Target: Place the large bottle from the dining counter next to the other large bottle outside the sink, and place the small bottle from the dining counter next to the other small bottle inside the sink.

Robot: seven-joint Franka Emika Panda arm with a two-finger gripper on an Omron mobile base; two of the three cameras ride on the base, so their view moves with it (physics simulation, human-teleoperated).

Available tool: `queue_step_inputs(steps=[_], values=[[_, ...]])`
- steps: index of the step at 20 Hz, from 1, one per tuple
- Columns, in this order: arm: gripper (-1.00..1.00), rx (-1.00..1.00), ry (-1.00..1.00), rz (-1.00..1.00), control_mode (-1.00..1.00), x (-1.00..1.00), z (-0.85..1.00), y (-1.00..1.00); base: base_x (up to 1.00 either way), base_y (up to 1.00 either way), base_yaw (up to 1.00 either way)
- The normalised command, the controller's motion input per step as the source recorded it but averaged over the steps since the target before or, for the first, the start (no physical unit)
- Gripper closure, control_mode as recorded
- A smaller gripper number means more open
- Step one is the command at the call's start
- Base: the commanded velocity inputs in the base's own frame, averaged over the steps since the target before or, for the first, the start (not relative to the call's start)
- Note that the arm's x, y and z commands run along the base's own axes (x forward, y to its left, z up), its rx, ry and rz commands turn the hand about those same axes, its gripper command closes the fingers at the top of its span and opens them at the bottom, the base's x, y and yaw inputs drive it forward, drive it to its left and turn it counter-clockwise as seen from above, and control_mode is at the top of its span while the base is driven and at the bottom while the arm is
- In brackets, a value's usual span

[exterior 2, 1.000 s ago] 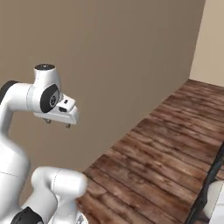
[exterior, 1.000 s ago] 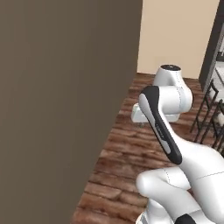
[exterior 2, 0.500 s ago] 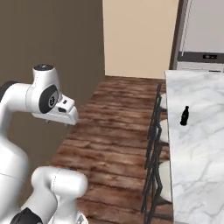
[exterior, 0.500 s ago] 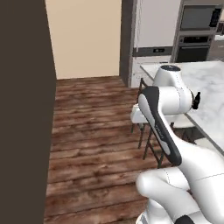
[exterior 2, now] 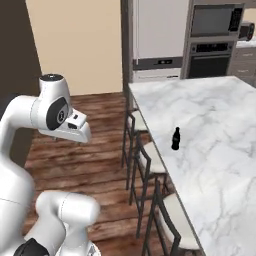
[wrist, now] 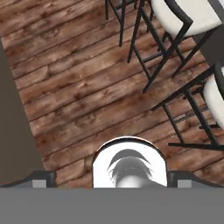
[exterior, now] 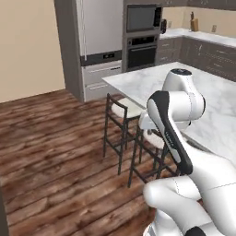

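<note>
One dark bottle (exterior 2: 175, 138) stands upright on the white marble dining counter (exterior 2: 215, 110), close to its left edge; I cannot tell whether it is the large or the small one. The same counter (exterior: 147, 80) appears behind my arm in the left base view. My gripper (wrist: 112, 177) hangs high over the wooden floor, well left of the counter and far from the bottle. Its dark fingertips (wrist: 43, 177) stand wide apart, open, with nothing between them. In the right base view the hand (exterior 2: 75, 129) juts out from the white arm.
Dark-framed stools (exterior 2: 145, 155) with white seats line the counter's left side, seen too as stools (exterior: 122, 110) and stools (wrist: 183, 13). A fridge (exterior: 99, 41) and built-in oven (exterior: 140, 50) stand at the back. A dark wall (exterior 2: 12, 75) rises at left. Open wooden floor (exterior: 50, 138) lies between.
Both base views have swung from a dark wall onto the kitchen, so the base has turned. The counter and bottle have come closer. The gripper stays open.
</note>
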Motion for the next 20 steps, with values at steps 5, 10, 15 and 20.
queue_step_inputs(steps=[5, 10, 15, 20], values=[[-1.00, 0.00, 0.00, 0.00, 1.00, 0.00, 0.00, 0.00, 0.78, 0.74, -0.59], [-1.00, 0.00, 0.00, 0.00, 1.00, 0.00, 0.00, 0.00, 0.75, 0.77, -0.59], [-1.00, 0.00, 0.00, 0.00, 1.00, 0.00, 0.00, 0.00, 0.51, 0.47, -0.70], [-1.00, 0.00, 0.00, 0.00, 1.00, 0.00, 0.00, 0.00, 0.08, 0.20, -0.70]])
